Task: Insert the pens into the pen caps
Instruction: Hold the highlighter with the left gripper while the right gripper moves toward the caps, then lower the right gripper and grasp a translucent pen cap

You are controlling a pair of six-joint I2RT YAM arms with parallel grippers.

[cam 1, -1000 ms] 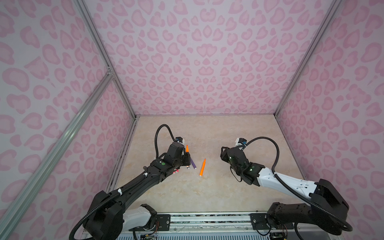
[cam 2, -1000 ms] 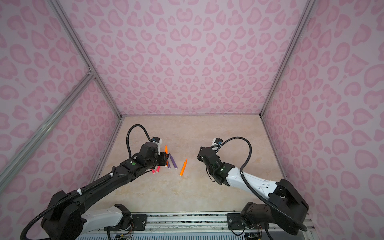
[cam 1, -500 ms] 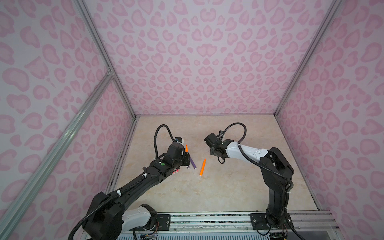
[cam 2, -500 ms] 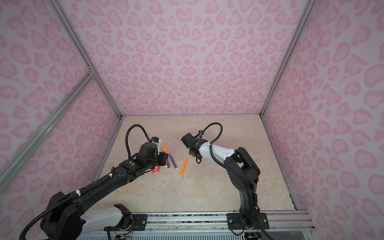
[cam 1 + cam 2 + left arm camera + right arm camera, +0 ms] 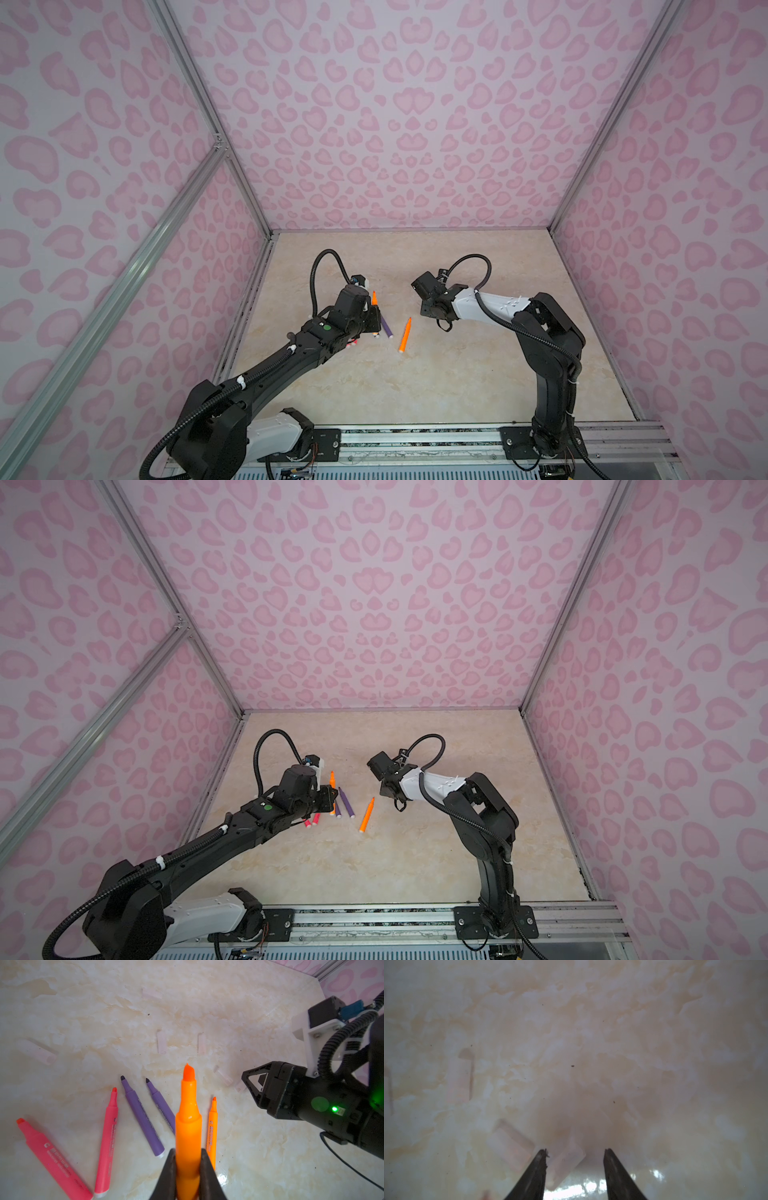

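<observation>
Jaws of the left gripper (image 5: 188,1154) are clamped narrow on the barrel of one orange pen (image 5: 188,1124), held clear of the table (image 5: 83,1012) with its tip forward. The right gripper (image 5: 575,1150) stands partly open and low over the surface. One clear cap (image 5: 566,1160) lies between its fingers; contact cannot be confirmed. Pens counted: six. Besides the held one, five lie flat in a fan below the left gripper: two pink-red pens (image 5: 52,1159), two purple pens (image 5: 143,1118) and a second orange pen (image 5: 212,1132). Caps (image 5: 161,1043) counted in the left wrist view: six faint outlines scattered beyond the pen tips, the sixth only partly visible beside the right gripper. Pens are smooth plastic cylinders with tapered tips. Caps are short, colourless tubes. The table is glossy, beige and marble-patterned.
</observation>
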